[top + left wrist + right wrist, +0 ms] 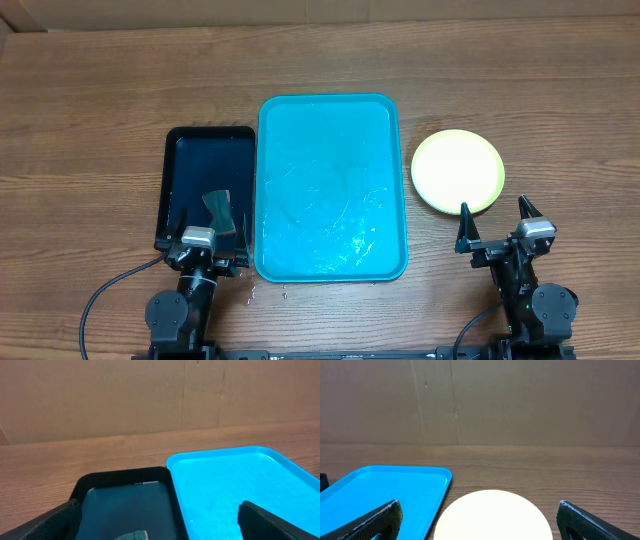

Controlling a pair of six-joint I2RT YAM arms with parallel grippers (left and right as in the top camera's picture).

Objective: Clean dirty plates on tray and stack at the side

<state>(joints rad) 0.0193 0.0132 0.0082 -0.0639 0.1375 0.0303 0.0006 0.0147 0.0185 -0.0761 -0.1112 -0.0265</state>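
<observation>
The turquoise tray (pixel 330 130) lies in the middle of the table, wet-looking, with nothing on it. A pale yellow-green plate (pixel 458 172) rests on the wood to its right. My right gripper (pixel 495 222) stands open just in front of that plate, holding nothing. In the right wrist view the plate (pixel 492 515) fills the space between the fingers (pixel 365 522), with the tray (pixel 385 490) at the left. My left gripper (pixel 212 225) is open over the near end of a black tray. In the left wrist view the turquoise tray (pixel 235 485) is at the right.
A smaller black tray (pixel 200 160) sits against the turquoise tray's left side. A grey-green sponge (pixel 218 207) lies at its near end, also seen in the left wrist view as the sponge (pixel 134 535). A cardboard wall (pixel 150 395) stands behind the table.
</observation>
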